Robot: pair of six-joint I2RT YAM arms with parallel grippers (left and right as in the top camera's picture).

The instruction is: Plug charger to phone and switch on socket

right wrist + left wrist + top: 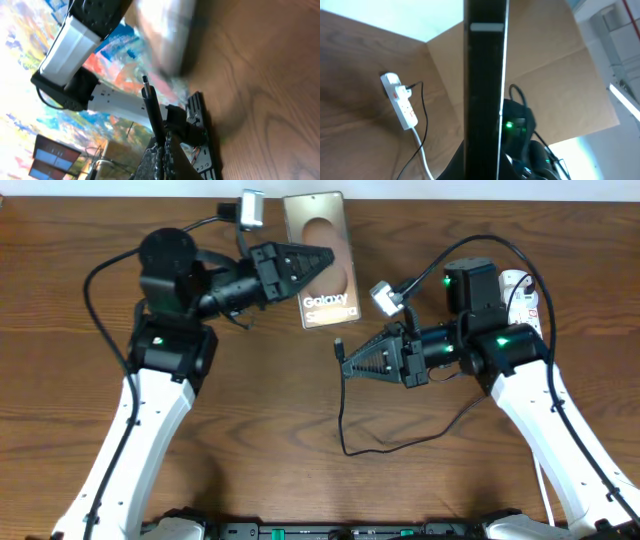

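The bronze-grey phone [325,240] is held on its edge by my left gripper [326,257], which is shut on it at the back middle of the table. In the left wrist view the phone [485,90] shows as a dark upright bar between the jaws. My right gripper [347,366] is shut on the charger's connector tip [340,346], just below and right of the phone's lower end. In the right wrist view the tip [150,97] sticks out of the shut fingers [162,150] toward the blurred phone [167,35]. The thin cable [344,425] trails toward the front. The white socket [402,105] lies far right, with the white plug [410,88] in it.
In the overhead view the socket [522,292] is partly hidden behind my right arm [500,345]. Its white cord [422,152] runs toward the front. The cable loops on the table [430,435] in front of the right arm. The table's far edge [420,202] is close behind the phone.
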